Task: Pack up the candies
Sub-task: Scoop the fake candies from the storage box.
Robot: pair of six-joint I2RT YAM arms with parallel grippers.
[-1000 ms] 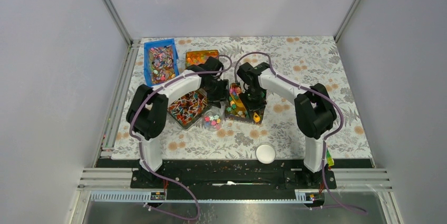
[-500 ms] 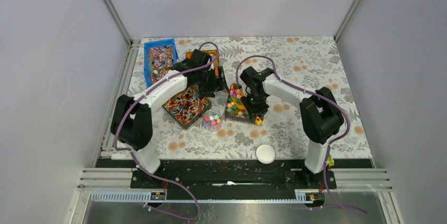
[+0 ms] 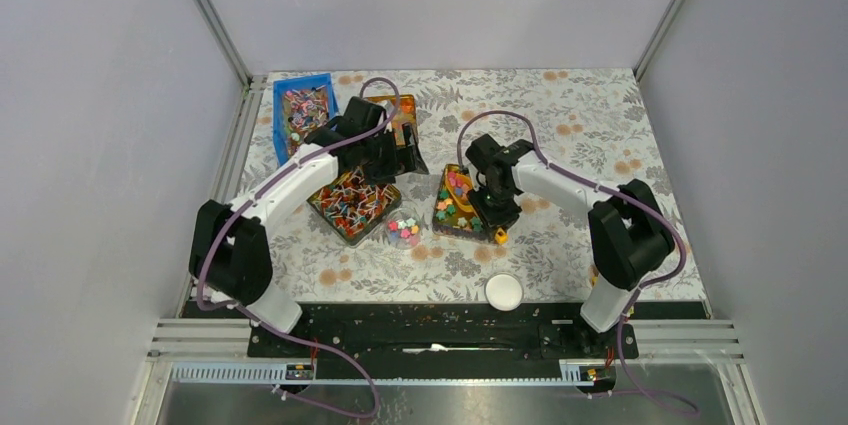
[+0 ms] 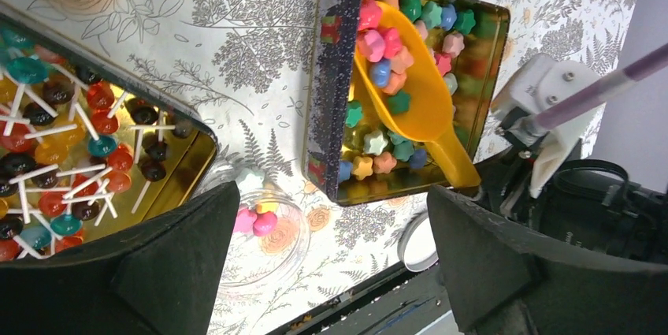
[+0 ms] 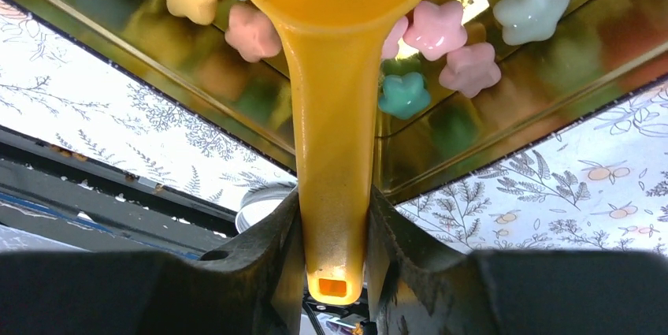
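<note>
The right gripper (image 5: 335, 225) pinches the scoop (image 4: 417, 98) handle. Lift level so the candies (image 4: 376, 42) don't spill, then tip over the jar (image 4: 264, 231), lower left. The left gripper (image 4: 331, 197) is spread, empty.

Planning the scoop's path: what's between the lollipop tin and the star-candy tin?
A small clear container holding a few candies, at the gap's near end; the rest is tablecloth. Top view shows it.

Your left arm (image 3: 290, 183) and right arm (image 3: 560, 180) match: white tubular links, bulky black joint housings, a purple cable (image 4: 606, 87) looped along each, both rising from one black base rail (image 3: 440, 330). The left gripper (image 4: 331, 264) and right gripper (image 5: 335, 272) have matte black wedge fingers. A white screwed bracket (image 4: 543, 102) caps the right wrist.
</note>
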